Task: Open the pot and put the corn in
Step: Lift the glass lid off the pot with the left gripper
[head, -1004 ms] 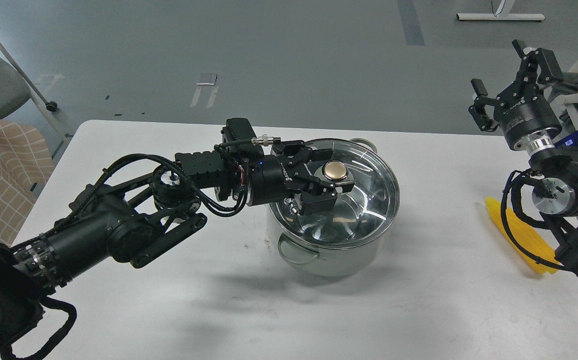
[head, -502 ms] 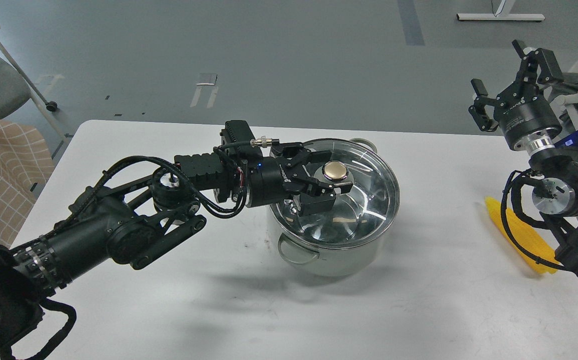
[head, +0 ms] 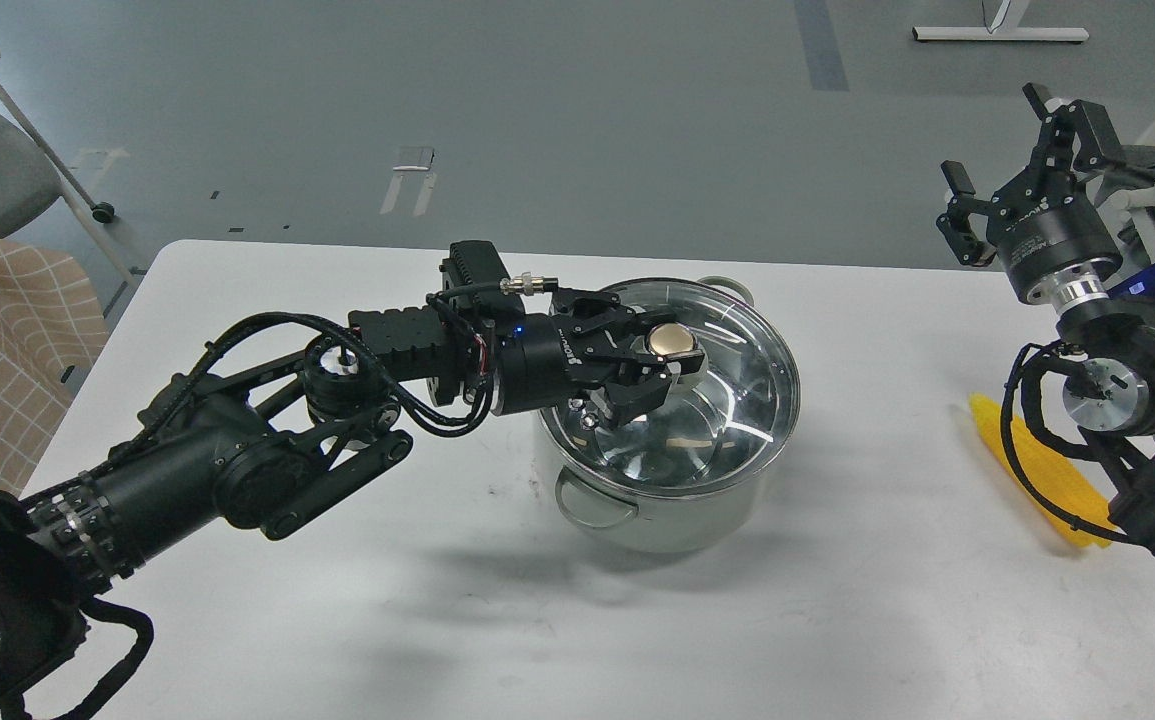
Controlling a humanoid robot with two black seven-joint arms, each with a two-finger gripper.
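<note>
The right arm (head: 1127, 420) overhangs the corn (head: 1057, 480); bare table (head: 867, 560) separates it from the pot (head: 672, 500).

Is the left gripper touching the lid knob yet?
Touching. In the head view the left gripper has its fingers closed against the brass knob on the pot.

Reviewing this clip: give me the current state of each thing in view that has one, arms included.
pot: upright on the table, lid on.
lid: seated on the pot, not lifted.
knob: between the left gripper's fingers.
left gripper: shut on the knob.
right gripper: open, raised, empty.
corn: lying on the table, partly behind the right arm.
</note>
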